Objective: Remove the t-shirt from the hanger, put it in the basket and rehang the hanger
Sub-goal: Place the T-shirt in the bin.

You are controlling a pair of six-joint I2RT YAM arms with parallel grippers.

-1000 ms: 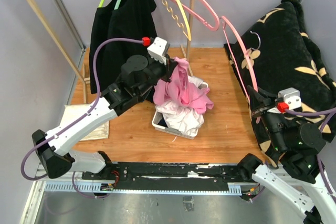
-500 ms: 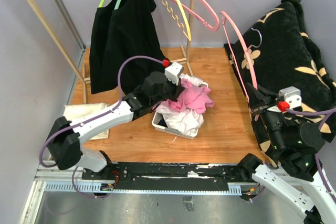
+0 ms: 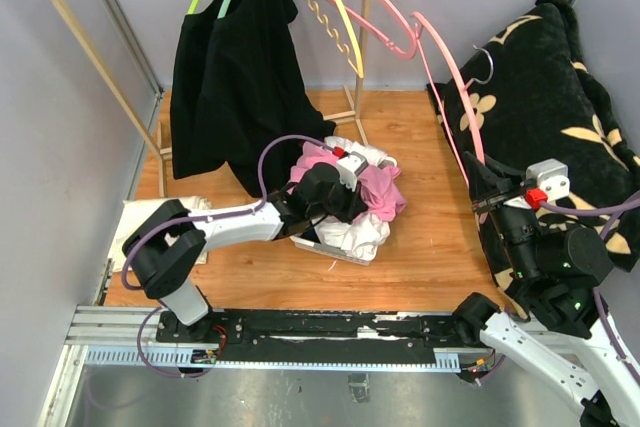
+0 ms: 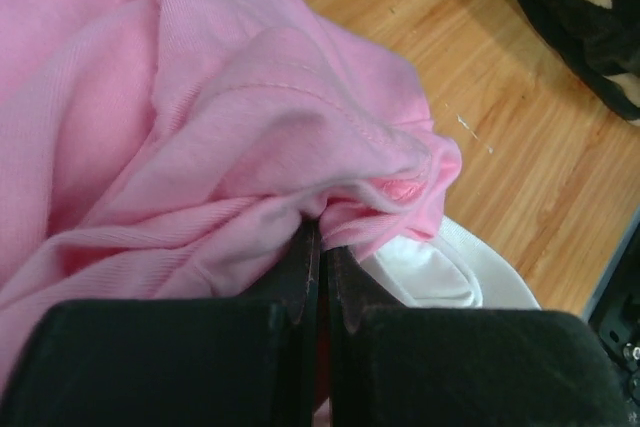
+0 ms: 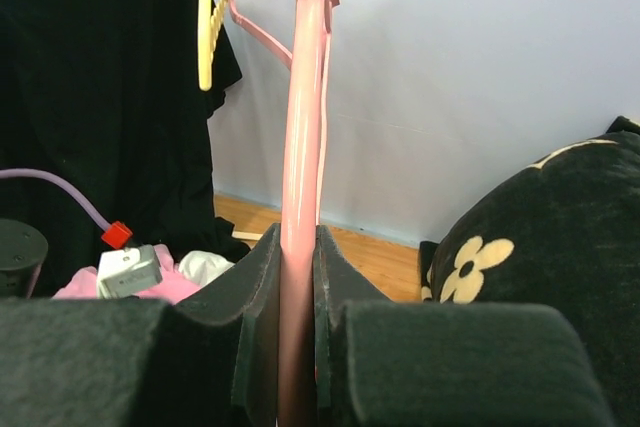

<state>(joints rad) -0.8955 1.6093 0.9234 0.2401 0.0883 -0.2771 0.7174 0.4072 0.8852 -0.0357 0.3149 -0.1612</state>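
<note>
The pink t-shirt (image 3: 382, 193) (image 4: 230, 147) lies bunched on the pile in the white basket (image 3: 308, 239), off the hanger. My left gripper (image 3: 347, 199) (image 4: 320, 235) is low over the basket, shut on a fold of the pink cloth. The bare pink hanger (image 3: 446, 59) (image 5: 303, 97) stands up at the right, with no cloth on it. My right gripper (image 3: 480, 193) (image 5: 298, 239) is shut on its thick shoulder arm, jaws pressed against both sides.
White clothes (image 3: 356, 233) fill the basket under the t-shirt. A black garment (image 3: 235, 67) hangs on the wooden rack (image 3: 90, 59), with pink and yellow hangers (image 3: 352, 2) beside it. A black floral blanket (image 3: 545, 97) sits at the right. Cream cloth (image 3: 135, 219) lies at the left.
My left arm has come down and forward, lowering the pink t-shirt from above the basket onto the pile. The hanger in the right gripper has tilted slightly left.
</note>
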